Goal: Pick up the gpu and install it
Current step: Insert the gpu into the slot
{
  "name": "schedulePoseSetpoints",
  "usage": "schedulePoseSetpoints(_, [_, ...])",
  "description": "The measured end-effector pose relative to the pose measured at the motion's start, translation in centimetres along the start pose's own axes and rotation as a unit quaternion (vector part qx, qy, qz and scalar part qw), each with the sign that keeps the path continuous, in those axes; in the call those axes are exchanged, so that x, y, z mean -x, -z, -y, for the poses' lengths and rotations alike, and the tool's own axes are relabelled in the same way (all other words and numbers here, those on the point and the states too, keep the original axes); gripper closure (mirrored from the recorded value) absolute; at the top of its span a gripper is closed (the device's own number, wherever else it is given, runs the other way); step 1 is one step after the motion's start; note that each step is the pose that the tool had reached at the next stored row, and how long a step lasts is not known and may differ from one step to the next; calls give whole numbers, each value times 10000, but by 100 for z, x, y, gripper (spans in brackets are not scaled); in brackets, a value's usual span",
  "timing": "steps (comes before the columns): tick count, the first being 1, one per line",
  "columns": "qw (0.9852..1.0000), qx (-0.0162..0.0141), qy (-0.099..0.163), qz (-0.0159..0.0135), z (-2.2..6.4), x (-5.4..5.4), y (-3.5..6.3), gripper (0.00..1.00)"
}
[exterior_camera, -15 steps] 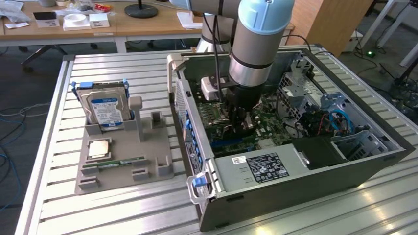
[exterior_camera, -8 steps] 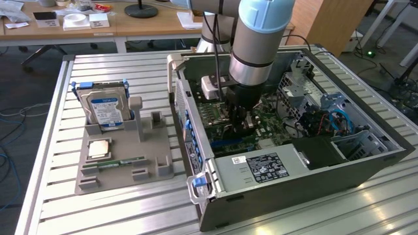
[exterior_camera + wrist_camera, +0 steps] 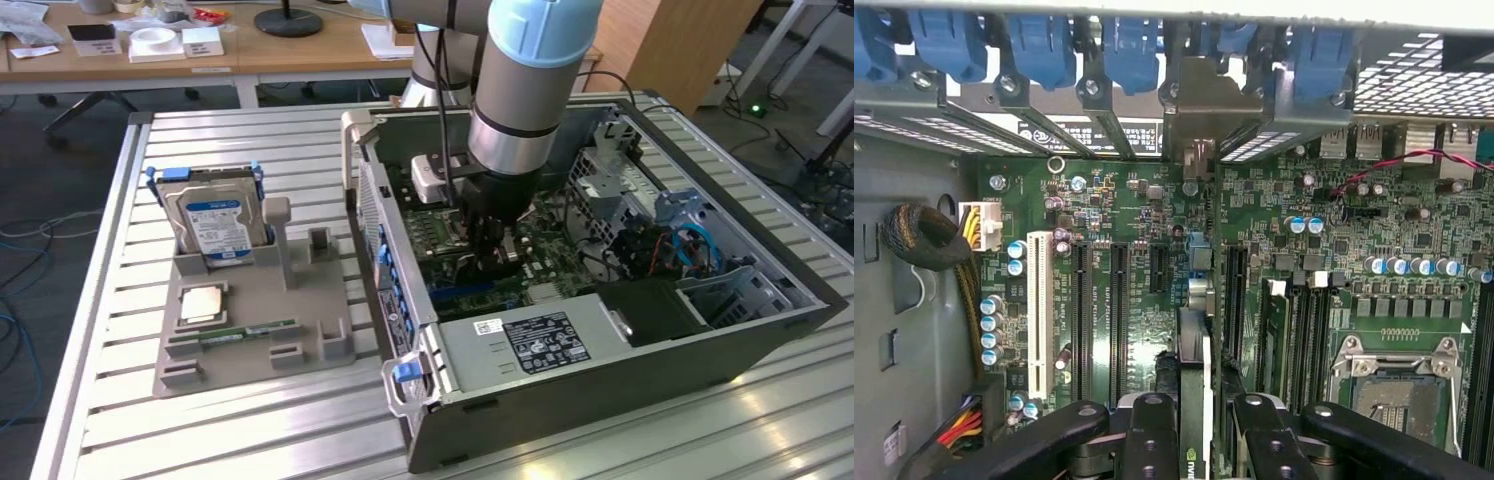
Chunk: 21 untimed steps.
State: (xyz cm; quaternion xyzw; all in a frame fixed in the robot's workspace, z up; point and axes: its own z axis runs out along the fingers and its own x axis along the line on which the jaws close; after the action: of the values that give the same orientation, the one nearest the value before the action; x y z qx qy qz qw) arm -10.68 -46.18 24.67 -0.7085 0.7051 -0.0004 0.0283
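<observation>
The pincer (image 3: 1199, 415) pinches the gpu (image 3: 1192, 345) edge-on between its fingers (image 3: 1154, 430), inside the case (image 3: 747, 330). Just past the card lies the motherboard (image 3: 1124, 215), with black slots (image 3: 1118, 310) either side. Farther off, blue latches (image 3: 1129, 50) line the case's wall.

Gripper (image 3: 1194, 425): both black fingers (image 3: 1153, 435) clamped against opposite faces of the gpu (image 3: 1192, 350), which is seen edge-on. The card stands upright over the green motherboard (image 3: 1144, 340), between two black expansion slots (image 3: 1118, 310). Its silver bracket (image 3: 1199, 110) sits at the rear slot openings, beneath the blue retention clips (image 3: 1044, 45). Seating in a slot cannot be confirmed. White slot (image 3: 1038, 310), CPU socket (image 3: 1399, 385) and braided cable bundle (image 3: 924, 235) lie apart from the card.
</observation>
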Motion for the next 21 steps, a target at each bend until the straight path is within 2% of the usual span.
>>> schedulePoseSetpoints(10, [9999,-4,-105,-4,0,-9,0,74])
schedulePoseSetpoints(21, [9999,-6,-130,-5,-2,-12,-55,74])
